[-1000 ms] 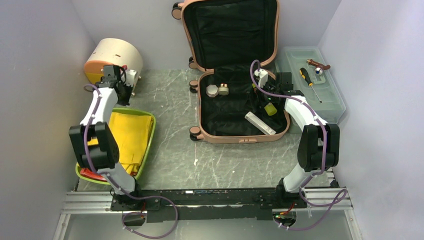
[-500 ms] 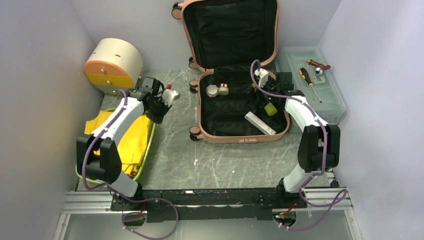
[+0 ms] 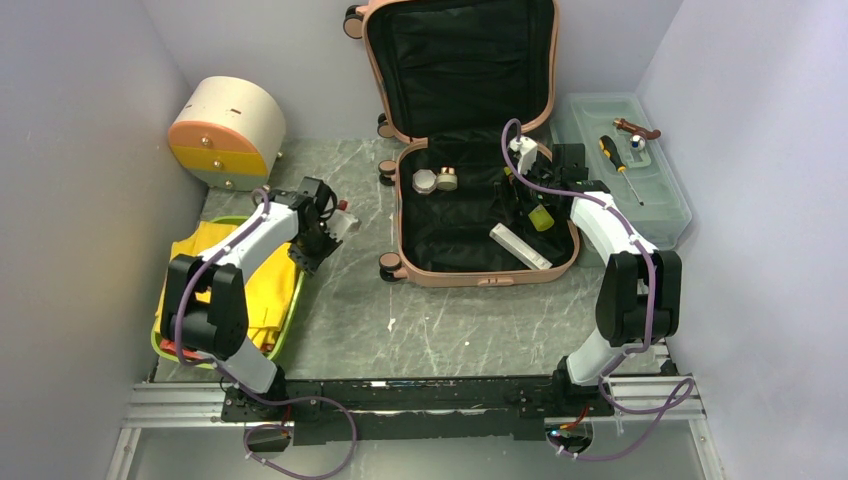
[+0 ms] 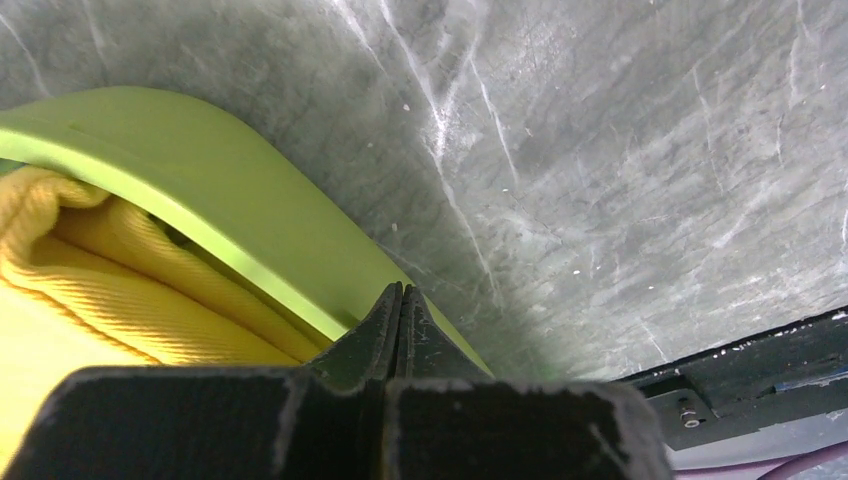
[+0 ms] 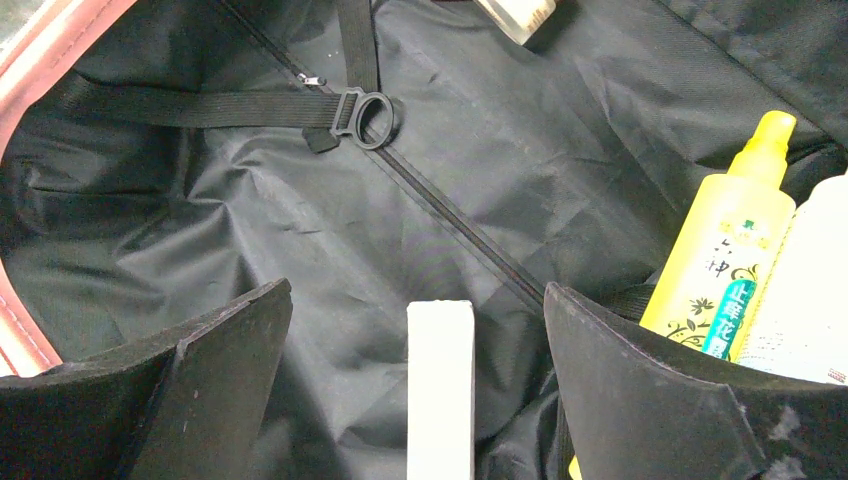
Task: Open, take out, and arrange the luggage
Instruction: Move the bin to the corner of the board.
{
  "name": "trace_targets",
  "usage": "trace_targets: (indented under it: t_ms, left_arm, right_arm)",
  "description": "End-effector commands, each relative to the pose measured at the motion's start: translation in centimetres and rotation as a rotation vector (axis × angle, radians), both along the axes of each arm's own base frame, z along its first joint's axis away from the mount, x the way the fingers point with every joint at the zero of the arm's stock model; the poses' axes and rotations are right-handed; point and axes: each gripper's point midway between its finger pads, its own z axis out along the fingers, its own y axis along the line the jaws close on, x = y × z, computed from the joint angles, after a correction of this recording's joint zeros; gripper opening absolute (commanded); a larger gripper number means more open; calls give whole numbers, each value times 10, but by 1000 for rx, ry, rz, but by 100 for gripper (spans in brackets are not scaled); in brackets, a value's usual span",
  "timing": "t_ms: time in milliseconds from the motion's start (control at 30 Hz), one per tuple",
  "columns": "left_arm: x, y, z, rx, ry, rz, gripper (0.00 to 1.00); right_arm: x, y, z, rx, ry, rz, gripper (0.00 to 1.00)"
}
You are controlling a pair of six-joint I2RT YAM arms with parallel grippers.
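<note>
Centrally, the salmon-pink hard-shell suitcase lies open at the rear middle of the grey marbled desk. Its lid is propped upright against the back wall and its black-lined base lies flat. Inside the base are a white rectangular bar, a yellow plastic spray bottle and two small round jars. The right fingers stand wide apart within the base, straddling the end of the bar without touching it; the bottle lies just beside one finger. The step in hand appears to be the left hand's work at the green tray. To do it well, the left fingers should descend squarely, without knocking the tray's rim. Outward, the left fingers are pressed together on nothing, above the rim of a lime-green plastic tray holding folded yellow cloth. A translucent grey-green toolbox stands right of the suitcase, and a cream half-round drawer box at rear left.
</note>
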Motion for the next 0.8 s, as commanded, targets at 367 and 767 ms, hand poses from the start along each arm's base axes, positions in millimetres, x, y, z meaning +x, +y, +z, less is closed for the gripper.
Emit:
trace_targets:
  t_ms: [367,767]
  left_arm:
    - [-3,66,17,78,-15,106,0]
    - [39,-2,123,-231,-305,-2,12]
  right_arm:
    - [1,2,24,24,-72,5,100]
    - [3,2,19,17,-63,4,100]
